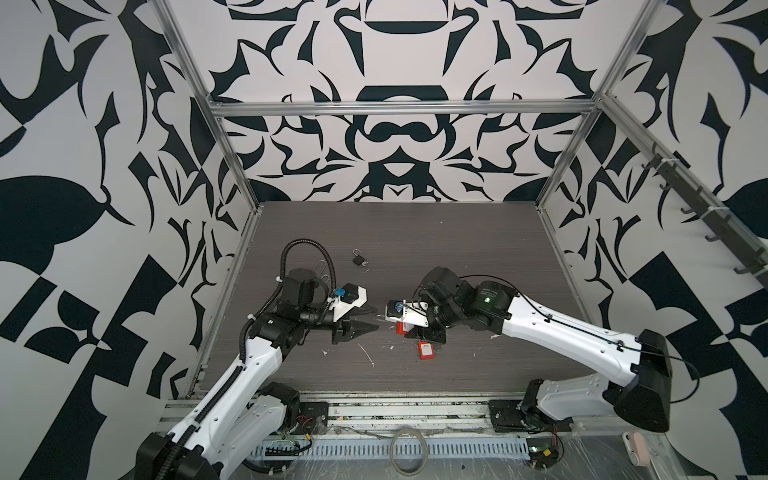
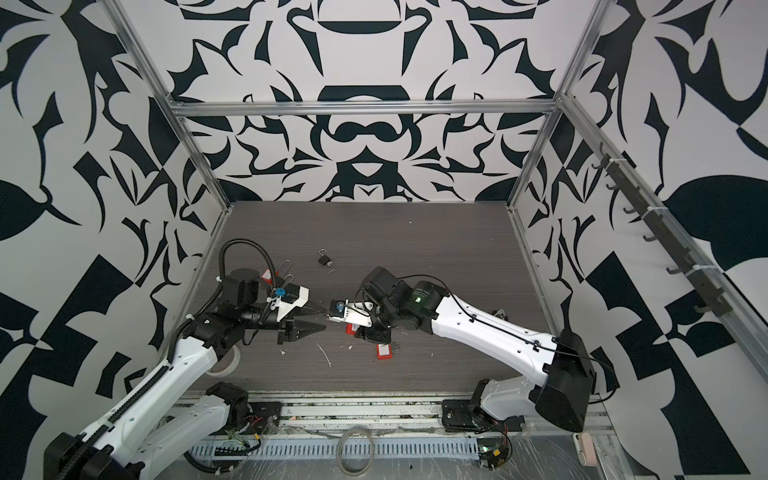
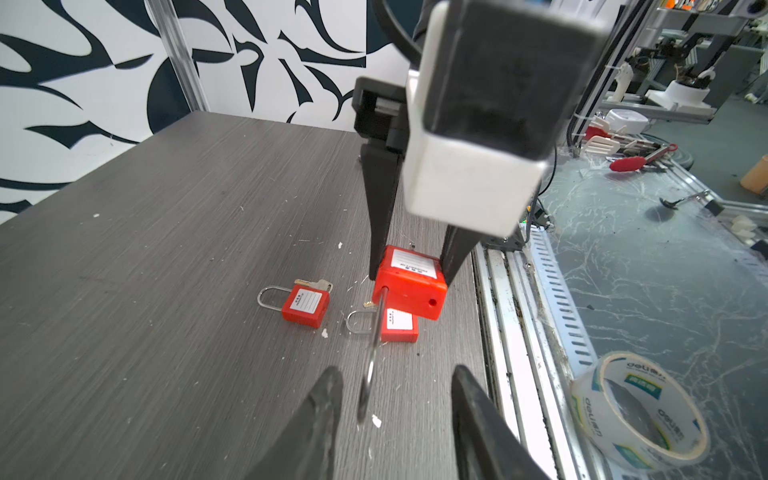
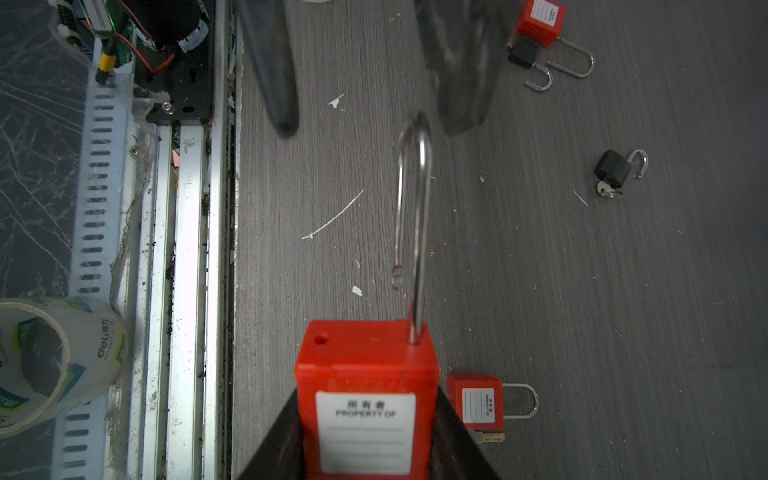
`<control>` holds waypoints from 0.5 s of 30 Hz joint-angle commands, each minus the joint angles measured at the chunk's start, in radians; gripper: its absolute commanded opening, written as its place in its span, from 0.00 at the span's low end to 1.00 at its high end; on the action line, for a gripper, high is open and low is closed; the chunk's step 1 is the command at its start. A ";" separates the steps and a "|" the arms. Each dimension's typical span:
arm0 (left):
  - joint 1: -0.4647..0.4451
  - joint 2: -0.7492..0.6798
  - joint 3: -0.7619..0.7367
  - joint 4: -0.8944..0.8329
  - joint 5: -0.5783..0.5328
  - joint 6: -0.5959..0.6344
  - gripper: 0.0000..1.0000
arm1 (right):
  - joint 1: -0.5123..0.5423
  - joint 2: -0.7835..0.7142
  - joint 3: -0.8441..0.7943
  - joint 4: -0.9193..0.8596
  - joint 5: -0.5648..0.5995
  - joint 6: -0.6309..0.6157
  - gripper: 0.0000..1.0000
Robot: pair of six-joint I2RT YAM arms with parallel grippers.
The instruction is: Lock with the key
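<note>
Red padlock (image 4: 368, 374), long shackle (image 4: 417, 187) open, gripped in right claw (image 3: 411, 270).

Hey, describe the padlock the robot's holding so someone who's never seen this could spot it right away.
Start at the grey table and look near its middle. There the red padlock is clamped in the right gripper, not lying flat like the other red padlocks, and its long shackle stands open.

The white label (image 4: 365, 432) on the red padlock (image 4: 368, 357) reads "所有者" above "PROPERTY OF", over blank ruled lines. The tape roll (image 3: 592, 419) carries the brand name "deli" several times. Print on the smaller red padlock (image 4: 478, 405) is too small to read.
</note>
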 commanded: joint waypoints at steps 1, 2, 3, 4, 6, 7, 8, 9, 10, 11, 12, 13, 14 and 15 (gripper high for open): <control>-0.011 0.025 0.008 0.015 -0.027 0.039 0.38 | 0.005 -0.007 0.015 0.051 -0.038 0.000 0.25; -0.010 0.030 0.010 0.022 -0.029 0.039 0.35 | 0.004 -0.008 0.011 0.058 -0.041 0.004 0.25; -0.010 0.034 0.013 0.028 -0.028 0.037 0.33 | 0.004 -0.007 0.009 0.060 -0.045 0.006 0.25; -0.011 0.039 0.014 0.032 -0.026 0.036 0.31 | 0.005 -0.007 0.007 0.061 -0.044 0.006 0.25; -0.013 0.049 0.021 0.031 -0.017 0.034 0.26 | 0.004 -0.008 0.006 0.061 -0.039 0.006 0.24; -0.013 0.051 0.021 0.032 -0.013 0.036 0.24 | 0.004 -0.008 0.007 0.062 -0.039 0.006 0.24; -0.015 0.051 0.022 0.033 -0.004 0.036 0.21 | 0.005 -0.007 0.007 0.061 -0.039 0.006 0.25; -0.014 0.051 0.024 0.032 0.003 0.034 0.17 | 0.005 -0.007 0.008 0.061 -0.040 0.002 0.24; -0.017 0.051 0.023 0.032 0.011 0.035 0.14 | 0.005 -0.007 0.009 0.061 -0.039 0.000 0.24; -0.019 0.051 0.026 0.031 0.018 0.034 0.10 | 0.005 -0.005 0.009 0.062 -0.039 -0.002 0.25; -0.019 0.052 0.027 0.031 0.023 0.032 0.05 | 0.004 -0.004 0.009 0.062 -0.036 -0.006 0.25; -0.022 0.054 0.027 0.030 0.027 0.032 0.01 | 0.005 -0.004 0.010 0.062 -0.035 -0.009 0.25; -0.022 0.054 0.029 0.028 0.032 0.030 0.00 | 0.005 -0.004 0.012 0.062 -0.033 -0.012 0.30; -0.024 0.055 0.033 0.028 0.038 0.023 0.00 | 0.005 -0.003 0.012 0.065 -0.028 -0.012 0.39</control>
